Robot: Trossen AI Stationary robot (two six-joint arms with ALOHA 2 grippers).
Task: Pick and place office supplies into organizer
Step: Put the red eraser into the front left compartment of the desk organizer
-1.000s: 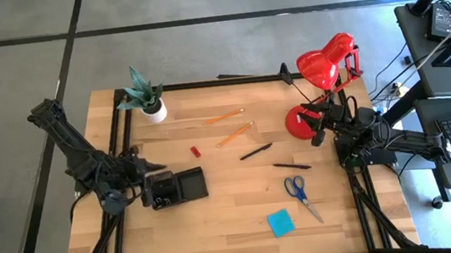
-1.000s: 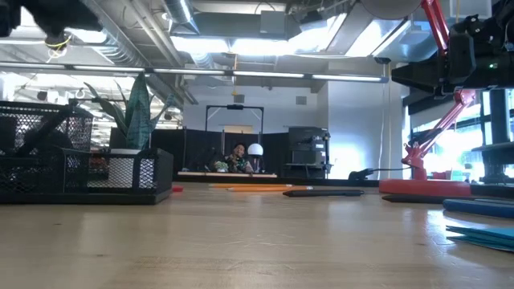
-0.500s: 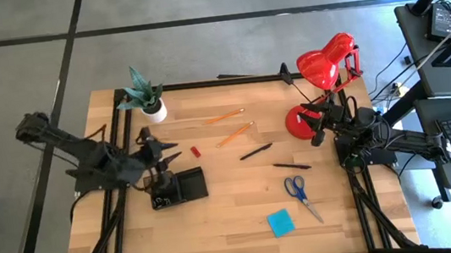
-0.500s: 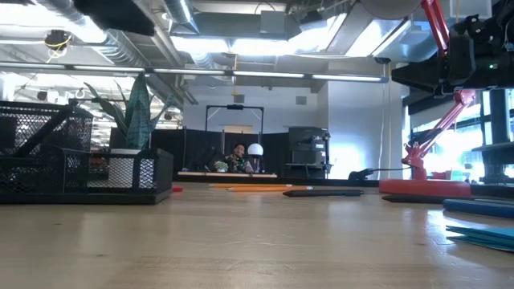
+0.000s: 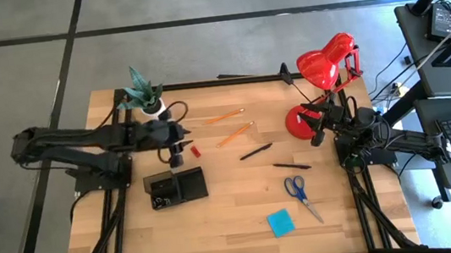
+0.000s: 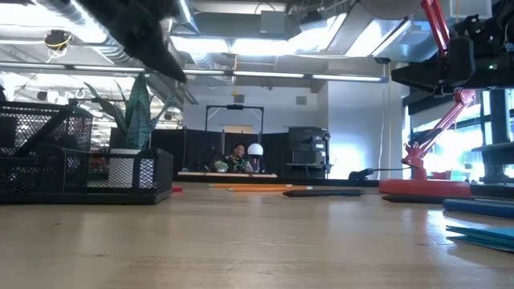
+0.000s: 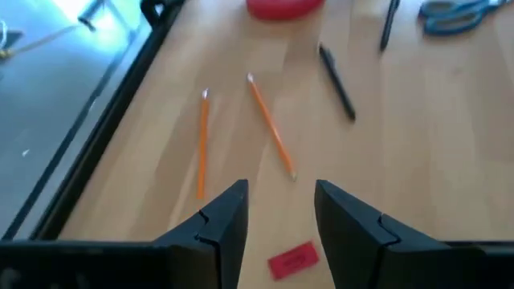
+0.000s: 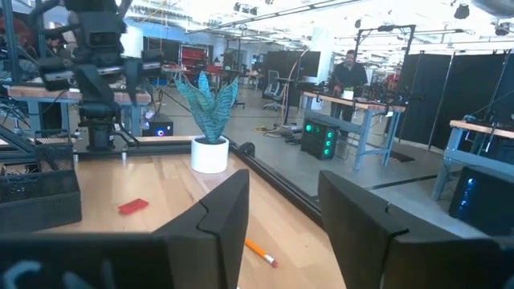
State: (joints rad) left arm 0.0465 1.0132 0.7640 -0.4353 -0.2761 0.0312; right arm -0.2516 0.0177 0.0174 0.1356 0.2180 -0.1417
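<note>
Left gripper (image 7: pixel 279 221), spread and empty, hovers just beside the red piece (image 7: pixel 293 260)

We have two dark, jointed arms of matte black links. A black cable loops off the left arm (image 5: pixel 83 144); more black cables trail along the right arm (image 5: pixel 398 143). The left gripper (image 7: pixel 279 229) ends in two blocky black fingers (image 7: pixel 218 229) with stepped, angular edges, and the right gripper (image 8: pixel 281 221) has the same broad black pair.
</note>
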